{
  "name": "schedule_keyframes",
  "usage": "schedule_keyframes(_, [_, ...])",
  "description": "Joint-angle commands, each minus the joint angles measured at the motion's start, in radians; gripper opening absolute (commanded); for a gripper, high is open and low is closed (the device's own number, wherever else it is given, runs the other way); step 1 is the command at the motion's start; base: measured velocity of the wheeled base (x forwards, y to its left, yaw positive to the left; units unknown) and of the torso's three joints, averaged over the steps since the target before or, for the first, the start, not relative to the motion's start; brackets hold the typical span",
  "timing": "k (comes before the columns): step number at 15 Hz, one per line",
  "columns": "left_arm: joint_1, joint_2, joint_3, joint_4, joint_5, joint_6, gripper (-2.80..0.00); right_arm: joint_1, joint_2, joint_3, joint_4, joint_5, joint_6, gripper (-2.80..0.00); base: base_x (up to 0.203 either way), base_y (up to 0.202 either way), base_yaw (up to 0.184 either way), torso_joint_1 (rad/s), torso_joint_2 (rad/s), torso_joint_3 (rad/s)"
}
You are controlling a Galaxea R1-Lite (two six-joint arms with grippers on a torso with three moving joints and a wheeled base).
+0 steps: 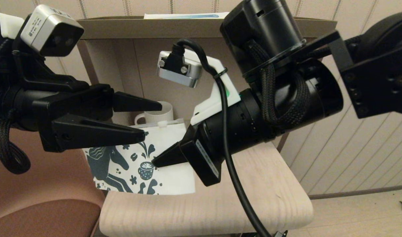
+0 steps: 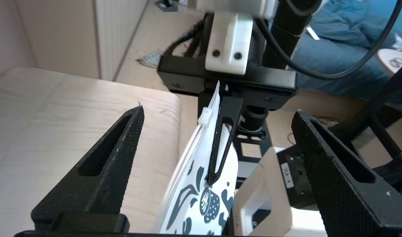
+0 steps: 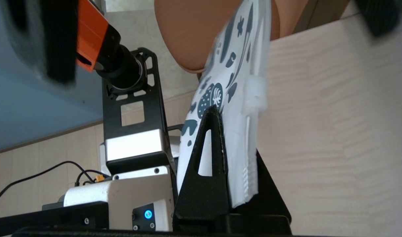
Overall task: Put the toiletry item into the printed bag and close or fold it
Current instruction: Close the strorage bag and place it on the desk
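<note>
The printed bag point(image 1: 138, 164), white with dark teal horse and cup motifs, hangs upright just above the table. My right gripper point(image 1: 154, 162) is shut on the bag's right end, one finger on each face point(image 3: 227, 118). In the left wrist view the bag point(image 2: 188, 197) shows edge-on, with the right gripper point(image 2: 211, 179) pinching it. A white zip slider point(image 1: 162, 124) sits on the top edge, near the right gripper. My left gripper point(image 1: 153, 120) is open, level with the bag's top edge at its left, not touching it point(image 2: 217, 113). The small white tube is out of view.
A cream ribbed mug point(image 1: 158, 115) stands behind the bag on the pale wooden table point(image 1: 253, 184). A long white-and-blue box point(image 1: 188, 15) lies on the shelf top at the back. A brown chair seat point(image 1: 39, 204) is left of the table.
</note>
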Motion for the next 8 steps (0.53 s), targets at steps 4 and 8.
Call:
schedule_keyframes(4, [-0.018, 0.010, 0.003, 0.001, -0.005, 0.001, 0.00, -0.001, 0.006, -0.016, 0.003, 0.003, 0.000, -2.80, 0.000, 0.000, 0.000, 0.000, 0.00, 0.000])
schedule_keyframes(8, [-0.021, 0.007, 0.003, 0.003, -0.006, 0.000, 0.00, -0.001, 0.013, -0.016, 0.003, 0.003, 0.000, -2.80, 0.000, 0.000, 0.000, 0.000, 0.00, 0.000])
